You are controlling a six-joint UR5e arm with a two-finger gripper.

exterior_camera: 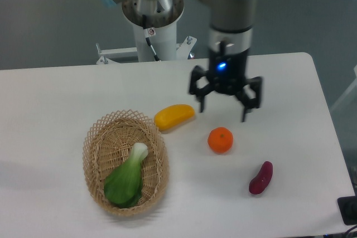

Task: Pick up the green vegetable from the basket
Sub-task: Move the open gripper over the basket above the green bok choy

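The green vegetable (126, 178) lies inside the oval wicker basket (96, 139) at the front left of the table, its pale stalk pointing up and right, its green leaves toward the front. My gripper (223, 112) hangs open and empty above the table, to the right of the basket, with its fingers spread high above the orange. It is well apart from the basket and the vegetable.
A yellow oblong fruit (174, 116) lies just right of the basket's far rim. An orange (220, 140) sits below the gripper. A small purple eggplant-like piece (260, 178) lies at the front right. The robot base (152, 23) stands behind the table.
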